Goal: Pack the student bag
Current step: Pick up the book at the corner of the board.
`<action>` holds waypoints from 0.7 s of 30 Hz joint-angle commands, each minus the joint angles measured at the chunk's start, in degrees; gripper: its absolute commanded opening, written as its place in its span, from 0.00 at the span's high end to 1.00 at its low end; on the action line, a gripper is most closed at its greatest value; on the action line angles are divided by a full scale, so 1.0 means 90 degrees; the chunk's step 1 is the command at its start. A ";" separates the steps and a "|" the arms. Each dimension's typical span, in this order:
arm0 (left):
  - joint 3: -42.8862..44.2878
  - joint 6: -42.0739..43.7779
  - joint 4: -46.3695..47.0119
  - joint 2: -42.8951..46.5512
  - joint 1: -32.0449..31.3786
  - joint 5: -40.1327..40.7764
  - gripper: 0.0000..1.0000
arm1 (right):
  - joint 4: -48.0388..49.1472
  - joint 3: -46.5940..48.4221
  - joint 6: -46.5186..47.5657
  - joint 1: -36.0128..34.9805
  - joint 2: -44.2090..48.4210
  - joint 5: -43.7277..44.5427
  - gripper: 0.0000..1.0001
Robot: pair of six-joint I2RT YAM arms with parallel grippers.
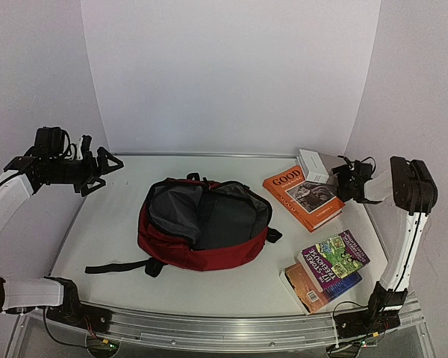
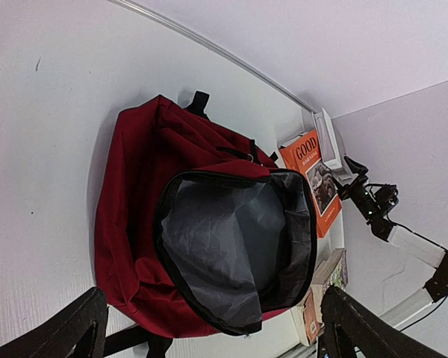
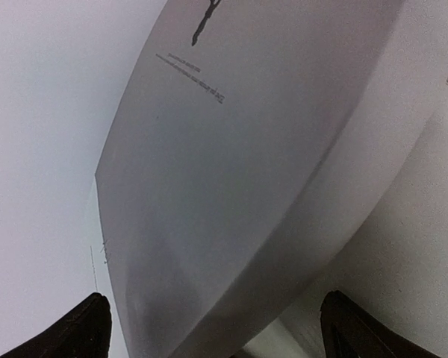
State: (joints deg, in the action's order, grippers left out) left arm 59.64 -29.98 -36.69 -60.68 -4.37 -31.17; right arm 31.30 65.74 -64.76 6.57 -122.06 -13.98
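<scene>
Fingers (image 2: 67, 328) released, empty, both arms; student bag (image 1: 172, 242) looks soft, floppy. I'd grab zipper rim (image 1: 267, 214), 3 o'clock side.

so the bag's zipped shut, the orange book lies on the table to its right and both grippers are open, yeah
No: the student bag isn't zipped shut; the left wrist view shows its main compartment gaping open, grey lining exposed. The orange book does lie on the table to its right, and the left gripper and right gripper are both open.
</scene>
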 commanded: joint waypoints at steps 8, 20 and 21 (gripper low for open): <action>0.0183 -0.0032 -0.0338 0.0457 0.0048 0.0372 0.00 | 0.1494 0.0476 -0.0806 0.0151 -0.0863 -0.0528 0.15; 0.0282 -0.0067 -0.0718 0.0757 0.0047 0.0626 0.00 | 0.3356 0.0445 -0.1168 0.0156 -0.0938 -0.0968 0.47; 0.0281 -0.0067 -0.0733 0.0772 0.0048 0.0635 0.00 | 0.3477 0.0399 -0.1172 0.0157 -0.0865 -0.0970 0.49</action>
State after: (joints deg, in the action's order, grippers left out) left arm 59.66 -30.30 -41.90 -55.33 -4.27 -26.76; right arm 51.47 69.50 -74.37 7.86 -131.83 -20.70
